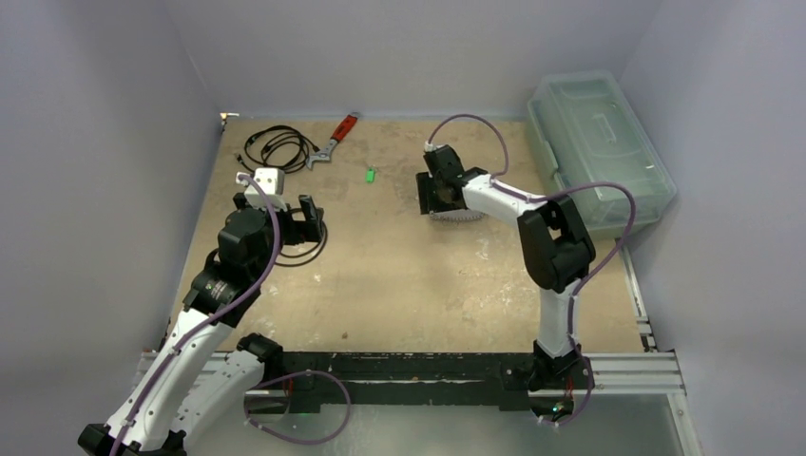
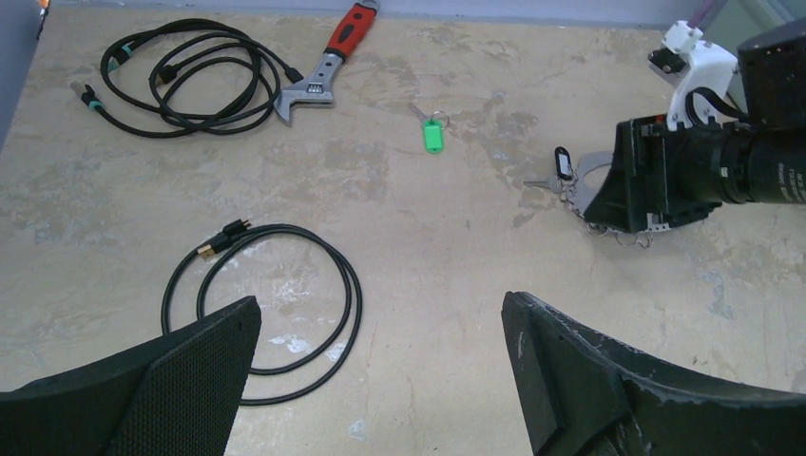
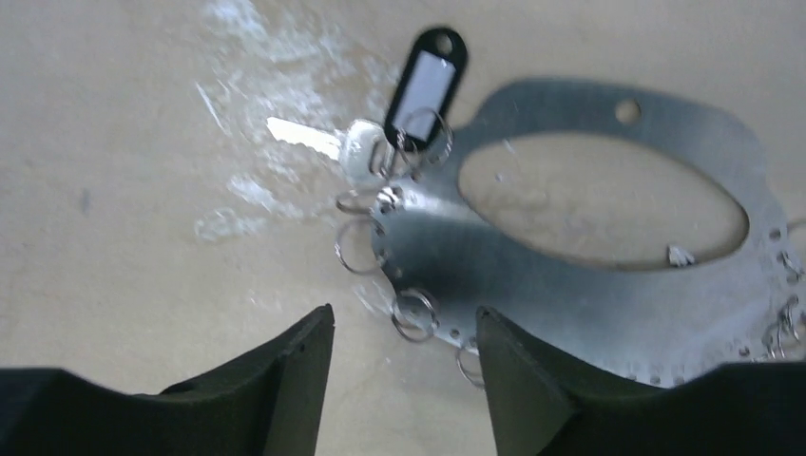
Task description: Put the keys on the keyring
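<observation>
– keyring (image 3: 589, 275) first: where is it?

– flat on the table (image 2: 428, 266), right of the middle and toward the far half. the right gripper (image 3: 404, 318) hangs just above its near edge.

– is that pincer on anything?

– no. its fingers stand part way apart, with bare table and a couple of the plate's small rings showing in the gap. nothing is pinched.

– and the left one?

– the left gripper (image 2: 380, 304) is spread wide and empty, well to the left, over a coiled black cable (image 2: 276, 304).

– how many keys are on?

– one, i judge. the key with the dark tag (image 3: 428, 81) lies at the keyring's left edge, and its own little ring looks hooked in with the rings there, though i can't be sure it's threaded.

– the rest?

– the key with the green tag (image 2: 432, 138) lies loose on the table, left of the keyring and a bit farther back, near the red-handled wrench (image 2: 328, 57). i see no blue one in any view.

– so mostly ahead of us?

– yes, at best a third done. the green key needs fetching and threading, and the blue one needs finding.
</observation>
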`<state>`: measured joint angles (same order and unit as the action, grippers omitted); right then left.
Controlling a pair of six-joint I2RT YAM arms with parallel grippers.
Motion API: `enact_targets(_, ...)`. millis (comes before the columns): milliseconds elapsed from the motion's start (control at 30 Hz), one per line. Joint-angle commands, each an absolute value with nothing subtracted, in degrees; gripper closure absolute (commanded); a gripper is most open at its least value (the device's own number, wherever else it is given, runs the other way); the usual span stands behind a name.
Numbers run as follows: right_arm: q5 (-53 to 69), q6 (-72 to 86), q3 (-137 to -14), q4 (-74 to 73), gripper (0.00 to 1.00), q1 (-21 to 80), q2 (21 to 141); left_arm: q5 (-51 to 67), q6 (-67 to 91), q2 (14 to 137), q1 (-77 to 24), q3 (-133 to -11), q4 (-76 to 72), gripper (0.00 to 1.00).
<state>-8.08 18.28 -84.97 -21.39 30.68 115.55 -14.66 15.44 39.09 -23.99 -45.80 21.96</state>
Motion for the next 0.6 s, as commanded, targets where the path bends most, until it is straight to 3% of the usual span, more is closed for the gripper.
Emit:
enact_targets(0,-10.27,19.13,-79.65,-17.10,0.44,29.41,108.32,-13.83,15.65,38.84,-23.55,-46.10,20.04,0.03)
enact_targets(400,-3.97,19.86,-72.83,-14.78,0.58,27.70,104.27,-13.58,15.81,39.32,-23.55,-46.13,20.30,0.03)
enact_targets(567,-0.67,19.52,-72.16,-13.31,0.59,25.71,105.29,-13.08,15.95,39.77,-23.55,-45.99,20.30,0.03)
